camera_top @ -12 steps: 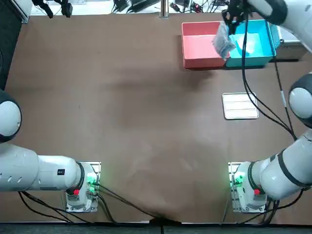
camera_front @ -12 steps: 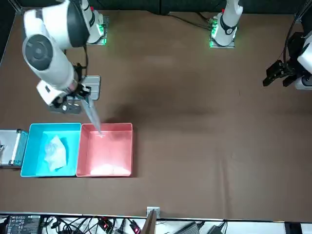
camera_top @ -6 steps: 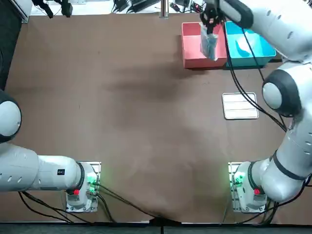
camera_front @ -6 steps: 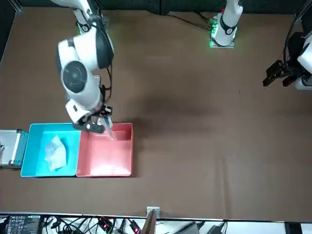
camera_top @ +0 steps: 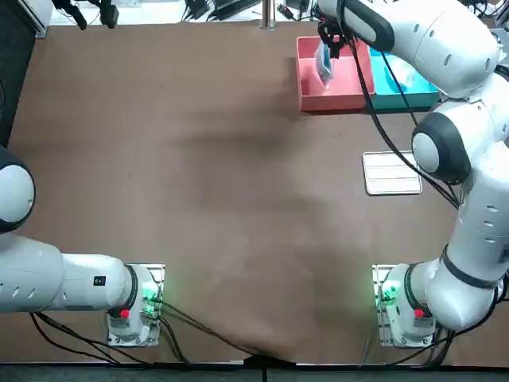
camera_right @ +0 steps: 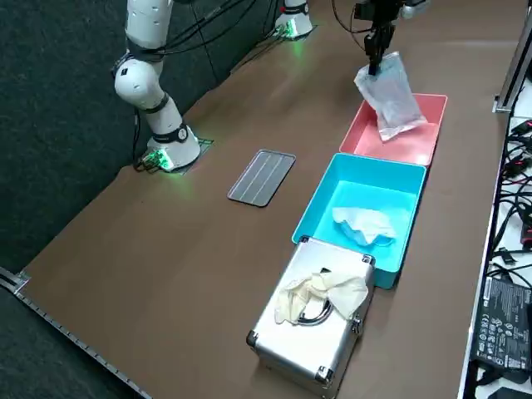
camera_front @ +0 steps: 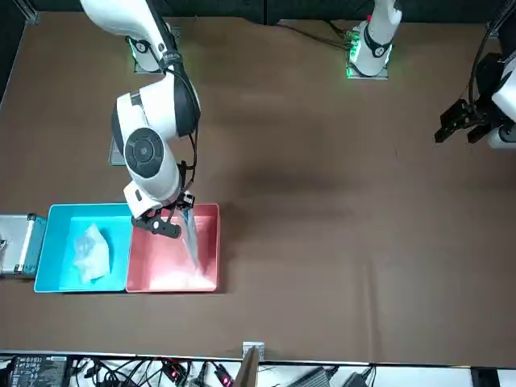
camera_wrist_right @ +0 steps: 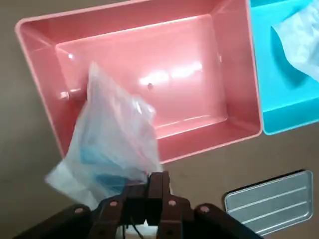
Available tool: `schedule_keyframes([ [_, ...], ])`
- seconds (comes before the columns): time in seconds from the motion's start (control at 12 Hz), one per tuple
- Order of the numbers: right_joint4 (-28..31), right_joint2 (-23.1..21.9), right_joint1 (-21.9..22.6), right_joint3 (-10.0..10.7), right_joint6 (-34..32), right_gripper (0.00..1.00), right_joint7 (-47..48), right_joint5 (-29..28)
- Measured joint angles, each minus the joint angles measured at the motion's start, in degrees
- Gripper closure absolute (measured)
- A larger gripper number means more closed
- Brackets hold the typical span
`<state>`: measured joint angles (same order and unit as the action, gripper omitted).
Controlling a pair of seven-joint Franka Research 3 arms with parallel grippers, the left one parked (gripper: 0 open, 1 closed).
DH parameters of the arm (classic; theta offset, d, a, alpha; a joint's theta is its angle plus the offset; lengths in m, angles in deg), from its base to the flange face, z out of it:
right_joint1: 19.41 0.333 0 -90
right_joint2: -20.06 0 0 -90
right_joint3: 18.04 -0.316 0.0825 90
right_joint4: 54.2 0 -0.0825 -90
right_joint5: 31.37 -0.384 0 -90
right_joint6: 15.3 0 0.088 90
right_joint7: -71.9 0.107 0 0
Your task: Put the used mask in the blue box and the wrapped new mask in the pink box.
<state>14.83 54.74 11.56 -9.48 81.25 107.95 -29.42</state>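
The wrapped new mask [camera_top: 322, 60], a clear bag with blue inside, hangs from my right gripper [camera_top: 325, 38], which is shut on its top edge. It dangles over the pink box [camera_top: 347, 84], toward the side away from the blue box [camera_top: 421, 86]. In the front view the bag [camera_front: 192, 243] hangs from the gripper [camera_front: 167, 223] above the pink box [camera_front: 157, 264]. In the wrist view, the closed fingers [camera_wrist_right: 155, 183] pinch the bag [camera_wrist_right: 117, 149] above the pink box [camera_wrist_right: 199, 114]. The used mask [camera_right: 366, 224], crumpled and pale, lies in the blue box [camera_right: 328, 198].
A grey ribbed plate [camera_top: 391, 173] lies on the table nearer my base than the boxes. A metal case [camera_right: 312, 332] with pale gloves [camera_right: 320, 291] on its lid stands against the blue box's outer end. Cables run along the far table edge.
My right gripper has carried the wrapped mask sideways from above the seam between the two boxes to over the pink box. The used mask stays in the blue box.
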Motion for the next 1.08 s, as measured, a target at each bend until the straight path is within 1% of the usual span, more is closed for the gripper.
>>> schedule_keyframes([
  [0.17,0.0,0.6,-0.2,0.4,0.0,0.99,1.6,1.4],
  [0.5,-0.1,1.5,-0.4,0.6,0.0,0.99,5.3,7.6],
  [0.75,-0.2,1.7,-0.5,0.6,-0.1,0.99,7.1,11.0],
  [0.92,-0.1,1.8,-0.6,0.6,-0.4,0.99,9.2,12.6],
  [1.08,0.4,3.3,-0.7,0.6,-0.4,0.99,13.3,13.2],
])
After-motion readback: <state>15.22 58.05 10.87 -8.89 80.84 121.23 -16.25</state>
